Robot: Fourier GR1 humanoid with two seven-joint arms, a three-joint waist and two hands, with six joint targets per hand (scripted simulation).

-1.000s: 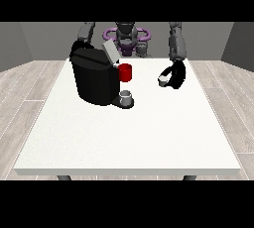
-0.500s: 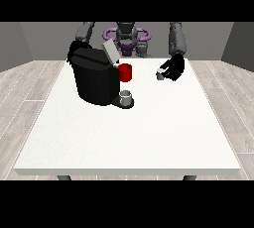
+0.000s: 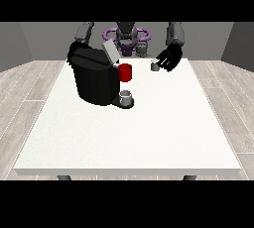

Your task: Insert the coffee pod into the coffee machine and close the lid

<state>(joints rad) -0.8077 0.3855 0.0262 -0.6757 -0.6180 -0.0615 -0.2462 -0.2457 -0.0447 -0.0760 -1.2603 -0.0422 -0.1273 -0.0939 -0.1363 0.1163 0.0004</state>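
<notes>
Table: one large white rectangular table (image 3: 149, 138), matt and faintly speckled top, dark legs showing under the near edge.
Coffee machine: one bulky black coffee machine (image 3: 93, 79) with rounded body, standing on the table's far-left part; pale grey flat lid (image 3: 110, 52) tilted up, open.
Red part: one glossy red cylindrical piece (image 3: 125, 72) on the machine's front, above the drip base.
Cup: one small grey cup (image 3: 126, 96), upright on the machine's base.
Coffee pod: one small grey coffee pod (image 3: 155, 65), held above the table to the right of the machine, apart from it.
Hand at the view's right (image 3: 168, 58): black, fingers curled about the pod.
Hand at the view's left (image 3: 74, 52): black, behind the machine; finger state cannot be told.
</notes>
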